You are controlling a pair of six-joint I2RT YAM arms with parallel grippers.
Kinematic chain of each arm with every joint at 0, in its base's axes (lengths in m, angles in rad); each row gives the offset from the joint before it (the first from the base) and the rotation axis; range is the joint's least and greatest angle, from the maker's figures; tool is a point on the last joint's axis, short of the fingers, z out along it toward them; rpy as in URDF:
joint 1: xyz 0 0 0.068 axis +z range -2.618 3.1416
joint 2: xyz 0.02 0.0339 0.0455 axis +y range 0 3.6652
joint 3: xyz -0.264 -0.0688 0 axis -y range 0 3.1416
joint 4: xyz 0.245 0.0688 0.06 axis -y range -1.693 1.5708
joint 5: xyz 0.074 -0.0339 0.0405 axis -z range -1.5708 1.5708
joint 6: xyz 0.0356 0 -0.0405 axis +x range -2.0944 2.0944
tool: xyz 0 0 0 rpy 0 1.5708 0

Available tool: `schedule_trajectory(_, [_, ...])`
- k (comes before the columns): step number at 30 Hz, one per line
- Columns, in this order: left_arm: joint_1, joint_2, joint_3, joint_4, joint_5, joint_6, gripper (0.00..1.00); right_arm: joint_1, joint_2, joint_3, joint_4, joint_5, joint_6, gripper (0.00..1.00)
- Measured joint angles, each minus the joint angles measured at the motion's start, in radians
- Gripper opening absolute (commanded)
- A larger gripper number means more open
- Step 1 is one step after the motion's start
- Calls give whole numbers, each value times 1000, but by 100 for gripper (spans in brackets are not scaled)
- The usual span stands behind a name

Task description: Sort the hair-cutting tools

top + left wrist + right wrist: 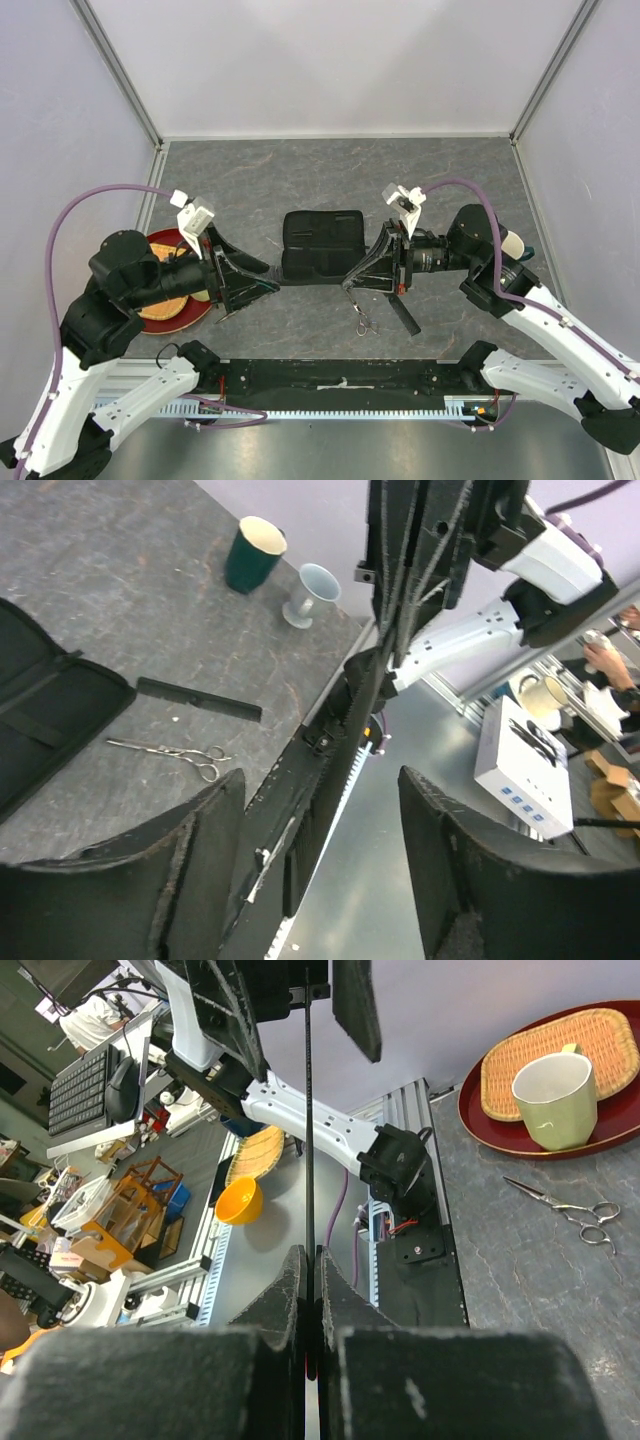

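Note:
My right gripper (pixel 348 283) (pixel 310 1255) is shut on a slim black comb (pixel 310 284) (pixel 307 1110) and holds it level above the table, pointing at my left gripper (pixel 272 285) (pixel 320 775). The left jaws are open with the comb's free end (pixel 340 710) between them, close to the left finger. A second black comb (pixel 404 316) (pixel 198 699) lies on the table beside silver scissors (pixel 365 320) (pixel 170 751). The other scissors (pixel 565 1205) (pixel 228 314) lie next to the red tray.
An open black case (pixel 322 245) (pixel 50 720) lies flat behind the grippers. A red tray (pixel 165 322) (pixel 480 1110) at the left holds a wicker mat and a pale yellow cup (pixel 555 1100). A dark green cup (pixel 255 550) and a grey cup (pixel 310 592) stand at the right.

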Motion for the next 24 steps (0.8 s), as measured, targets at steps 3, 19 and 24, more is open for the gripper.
schedule_trajectory(3, [0, 5, -21, 23, 46, -3, 58, 0, 16, -3, 0, -6, 3, 0])
schedule_trajectory(19, [-1, 4, -66, 74, 113, -27, 2, -1, 35, -7, 1, -18, 11, 57])
schedule_trajectory(24, [-2, -2, -69, 57, 34, -27, 2, 0, 37, -7, -50, 64, -12, 98])
